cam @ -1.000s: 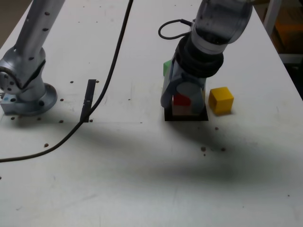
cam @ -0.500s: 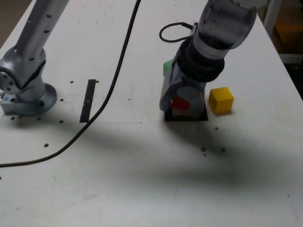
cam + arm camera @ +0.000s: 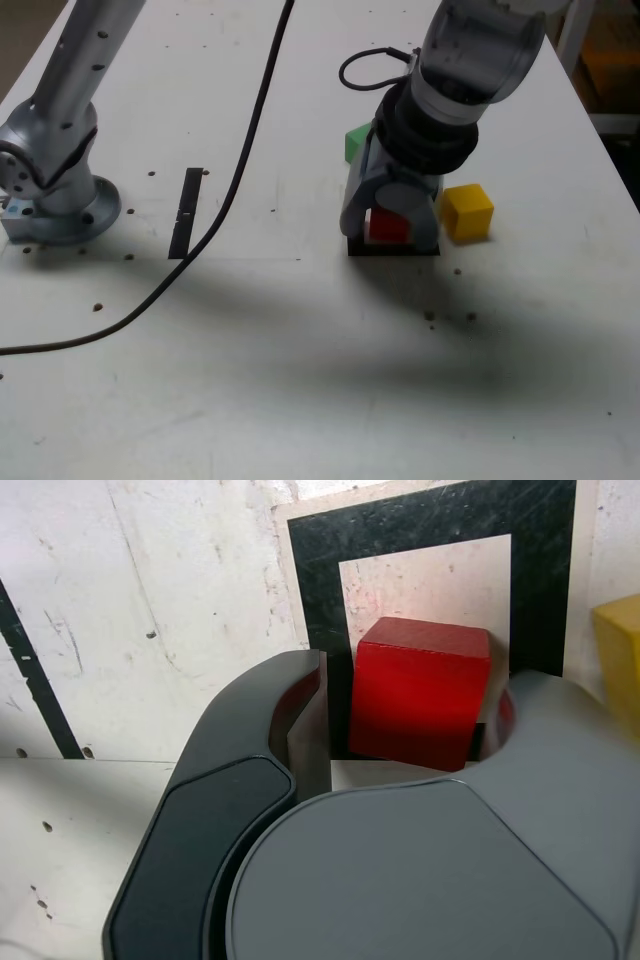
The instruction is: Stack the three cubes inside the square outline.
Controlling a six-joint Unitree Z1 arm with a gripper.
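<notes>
A claw [image 3: 410, 715] stands parted around the red cube [image 3: 420, 695] — apparently to leave it within the square outline [image 3: 325, 605] as the stack's base — yellow cube [image 3: 467, 213] waiting beside.

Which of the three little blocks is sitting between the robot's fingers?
The red cube, over the square outline. The yellow cube and green cube are both outside the gripper.

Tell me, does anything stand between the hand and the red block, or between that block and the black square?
Nothing visible does: the red block sits between the open fingers of the hand, within the black square.
</notes>
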